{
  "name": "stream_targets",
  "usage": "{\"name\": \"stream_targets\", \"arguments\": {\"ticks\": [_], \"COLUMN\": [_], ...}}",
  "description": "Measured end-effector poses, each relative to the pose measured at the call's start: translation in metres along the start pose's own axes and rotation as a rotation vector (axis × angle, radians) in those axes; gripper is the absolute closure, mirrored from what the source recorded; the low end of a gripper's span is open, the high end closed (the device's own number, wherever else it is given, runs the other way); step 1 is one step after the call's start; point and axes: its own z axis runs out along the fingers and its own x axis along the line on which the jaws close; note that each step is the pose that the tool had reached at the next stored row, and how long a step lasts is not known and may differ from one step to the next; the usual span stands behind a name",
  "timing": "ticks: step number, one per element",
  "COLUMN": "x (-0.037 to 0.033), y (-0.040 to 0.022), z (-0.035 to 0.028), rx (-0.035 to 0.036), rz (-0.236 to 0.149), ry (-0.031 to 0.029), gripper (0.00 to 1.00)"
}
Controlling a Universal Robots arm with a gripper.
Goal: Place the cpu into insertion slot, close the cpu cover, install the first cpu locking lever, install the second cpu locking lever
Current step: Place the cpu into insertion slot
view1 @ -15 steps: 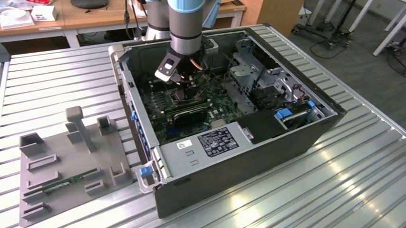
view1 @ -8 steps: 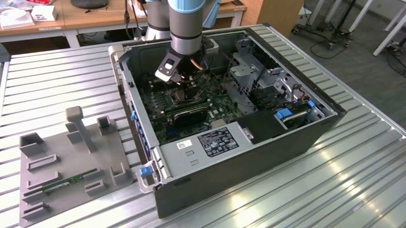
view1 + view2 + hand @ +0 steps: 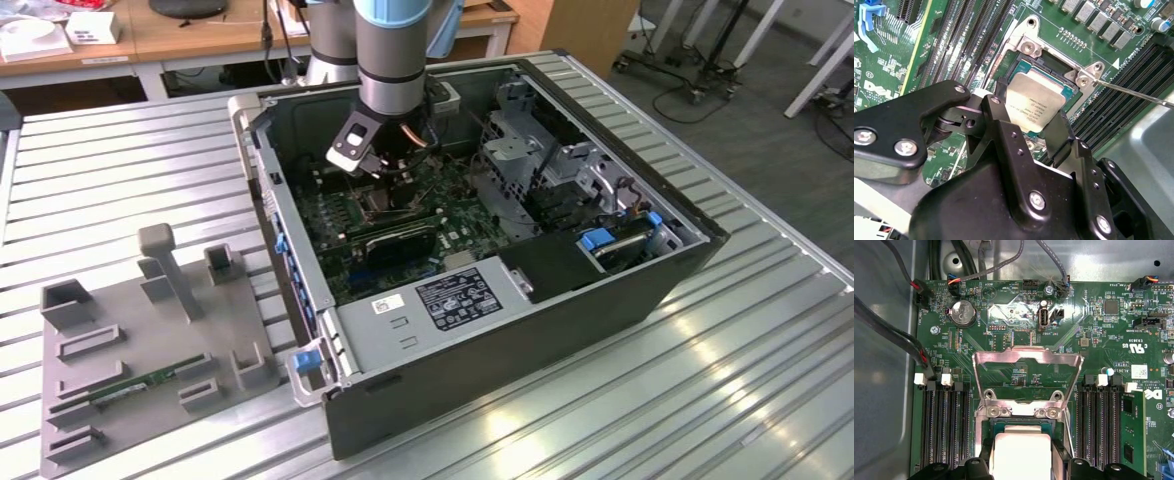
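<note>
Black gripper (image 3: 1030,114) linkage sits closest to you in the second wrist view, its two fingers (image 3: 999,112) open wide against opposite edges of the cpu (image 3: 1035,102), so your hand is holding the chip.

Widest of all in the exterior view is the ribbed metal table (image 3: 694,400). On it lies the open computer case (image 3: 534,340), and your arm reaches down into it from above. Towards the exterior view's left of the case sits a grey fixture tray (image 3: 134,330) with a memory stick (image 3: 140,383) lying in one of its grooves.

Inside the case, the green motherboard (image 3: 1104,340) covers the floor, with banks of black memory slots (image 3: 946,425) on either side of the socket.

You can see the cpu cover (image 3: 1024,356) swung up and open in the first wrist view; green board shows through its square window.

Just below its hinge is the insertion slot (image 3: 1019,427), and the cpu is right over it, squared to its rim. You cannot tell whether the chip is already resting in the slot or is just above it.

A thin locking lever (image 3: 1134,92) runs out from the slot's corner, clear of the cover.

A coin cell battery (image 3: 963,312) sits farther up the board.
</note>
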Motion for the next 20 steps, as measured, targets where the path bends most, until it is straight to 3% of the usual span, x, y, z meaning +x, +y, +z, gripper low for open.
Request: {"name": "stream_targets", "arguments": {"ticks": [13, 16, 17, 18, 20], "x": [-0.0002, 0.0003, 0.0002, 0.0000, 0.0000], "y": [-0.0001, 0.0003, 0.0002, 0.0000, 0.0000], "z": [0.0012, 0.0024, 0.0020, 0.0015, 0.0015], "rx": [0.0001, -0.0017, -0.0009, -0.0002, -0.0001], "rz": [0.000, 0.000, 0.000, 0.000, 0.000], "ry": [-0.0003, 0.0027, 0.0015, 0.0002, 0.0001], "gripper": [0.46, 0.41, 0.41, 0.33, 0.33]}}
